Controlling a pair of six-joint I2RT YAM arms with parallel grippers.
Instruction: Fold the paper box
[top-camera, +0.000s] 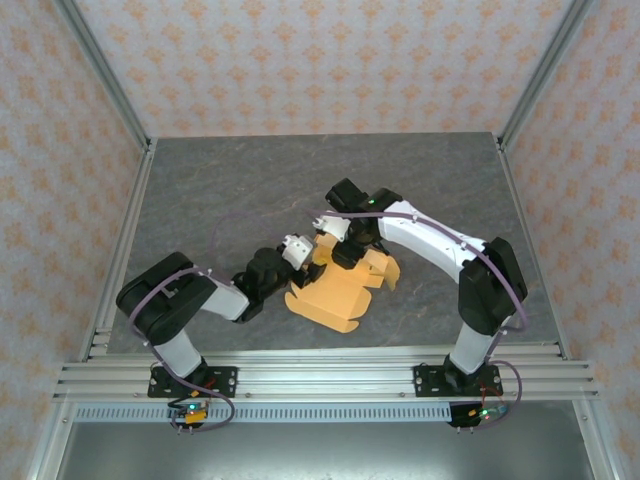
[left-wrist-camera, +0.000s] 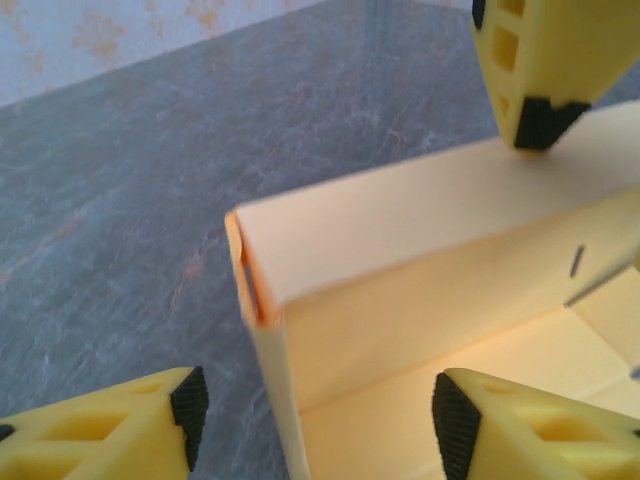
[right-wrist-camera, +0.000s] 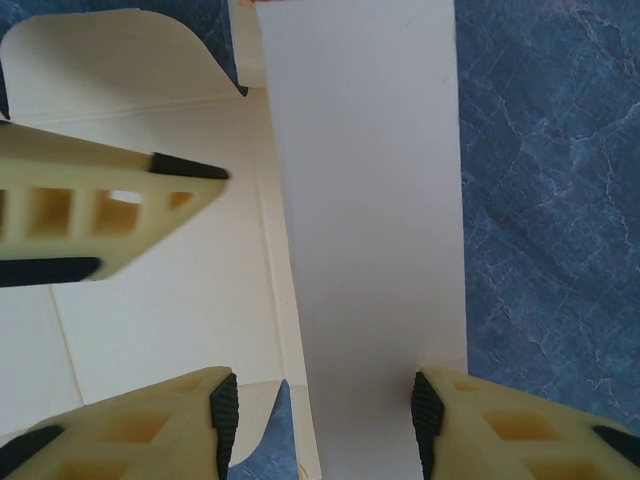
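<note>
While the box (top-camera: 335, 290) lies half-formed in the middle of the table (top-camera: 200, 190), between the two arms, I read the step in hand as raising and doubling over one side wall (left-wrist-camera: 400, 215). Left gripper (left-wrist-camera: 320, 410): jaws apart, straddling the wall's near corner, one finger outside over the table and one inside the box; neither pad visibly touches the card. Right gripper (right-wrist-camera: 325, 410): jaws apart, one finger over the top face of that wall and the other off its inner edge, with a gap showing at one pad (contact at the other I cannot confirm). A rounded flap (right-wrist-camera: 110, 60) lies unfolded beside it. Next move, in my judgement: close both pairs onto the wall, hold it upright and press the fold down evenly. Thin card is likely to buckle under an uneven squeeze, so I would close gently.
</note>
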